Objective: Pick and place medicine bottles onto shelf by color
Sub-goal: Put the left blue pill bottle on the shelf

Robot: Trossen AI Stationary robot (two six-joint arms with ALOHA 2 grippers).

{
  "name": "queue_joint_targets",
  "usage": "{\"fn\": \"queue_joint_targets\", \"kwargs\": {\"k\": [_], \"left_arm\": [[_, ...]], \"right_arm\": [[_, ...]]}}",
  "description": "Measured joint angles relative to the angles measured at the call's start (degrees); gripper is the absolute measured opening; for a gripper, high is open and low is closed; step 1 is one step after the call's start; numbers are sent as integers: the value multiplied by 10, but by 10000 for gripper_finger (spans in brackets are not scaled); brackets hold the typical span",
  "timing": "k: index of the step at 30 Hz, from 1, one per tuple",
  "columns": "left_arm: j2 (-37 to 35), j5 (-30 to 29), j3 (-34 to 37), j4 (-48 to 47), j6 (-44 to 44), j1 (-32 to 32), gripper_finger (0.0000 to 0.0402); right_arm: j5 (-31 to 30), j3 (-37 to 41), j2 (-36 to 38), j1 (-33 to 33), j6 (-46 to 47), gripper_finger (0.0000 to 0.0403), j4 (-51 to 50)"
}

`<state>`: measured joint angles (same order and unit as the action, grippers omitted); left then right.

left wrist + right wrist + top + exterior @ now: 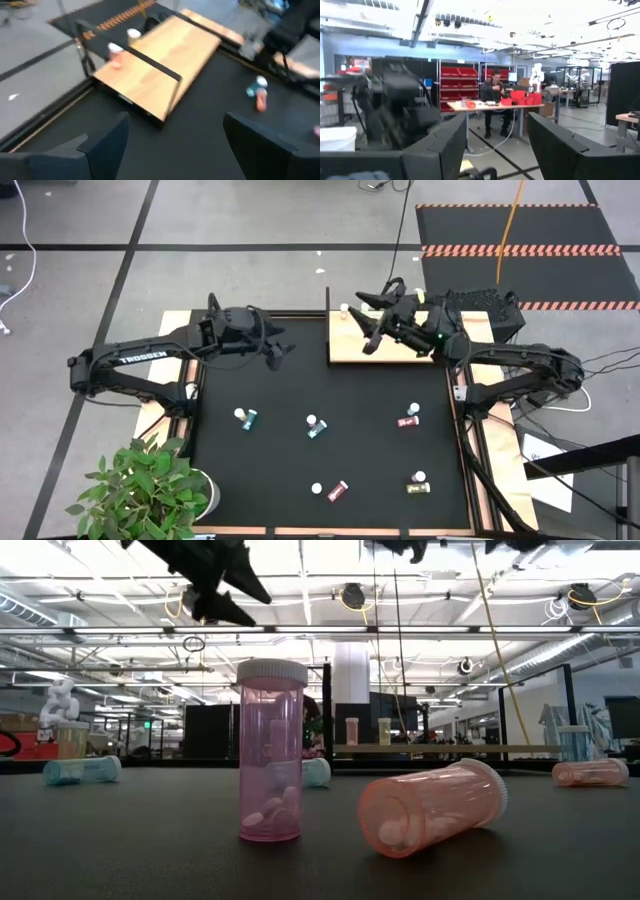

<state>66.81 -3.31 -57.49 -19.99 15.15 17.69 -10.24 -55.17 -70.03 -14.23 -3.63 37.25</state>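
Ten tiny white-capped medicine bottles (pixel 313 426) sit scattered on the black mat (pixel 300 385), two more on the light wooden shelf board (pixel 350 345) at its far edge. Left gripper (pixel 277 352) hovers spread and empty near the far edge; right gripper (pixel 368 320), also parted and empty, hangs over the shelf.

Bright overhead ceiling lights, glare blown out in low view, motion blur in both wrist views

My fingers (pixel 107 145) are matt black plastic. The mat (pixel 330 430) is matt black, finely textured. The shelf (pixel 165 65) is smooth pale wood. The bottles (pixel 270 750) are glossy translucent plastic with white caps.
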Motion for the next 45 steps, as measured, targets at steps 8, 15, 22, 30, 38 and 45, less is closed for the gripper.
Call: {"fn": "queue_joint_targets", "kwargs": {"k": [8, 15, 22, 30, 38, 45], "left_arm": [[52, 72, -3, 30, -28, 2, 324], [53, -17, -112, -81, -72, -41, 324], [84, -130, -187, -77, -27, -75, 323], [126, -146, -181, -231, 259, -100, 323], [121, -61, -181, -569, 564, -155, 323], [127, -57, -134, -572, 587, -200, 323]], "right_arm": [[-32, -31, 1, 62, -37, 177, -12], [-32, -32, 31, 36, -39, 127, -35], [52, -32, 51, -26, 43, 87, -143], [105, -31, 79, -31, 7, 79, -247], [105, -31, 79, -31, -41, 79, -251], [106, -31, 67, -31, -3, 79, -256]]}}
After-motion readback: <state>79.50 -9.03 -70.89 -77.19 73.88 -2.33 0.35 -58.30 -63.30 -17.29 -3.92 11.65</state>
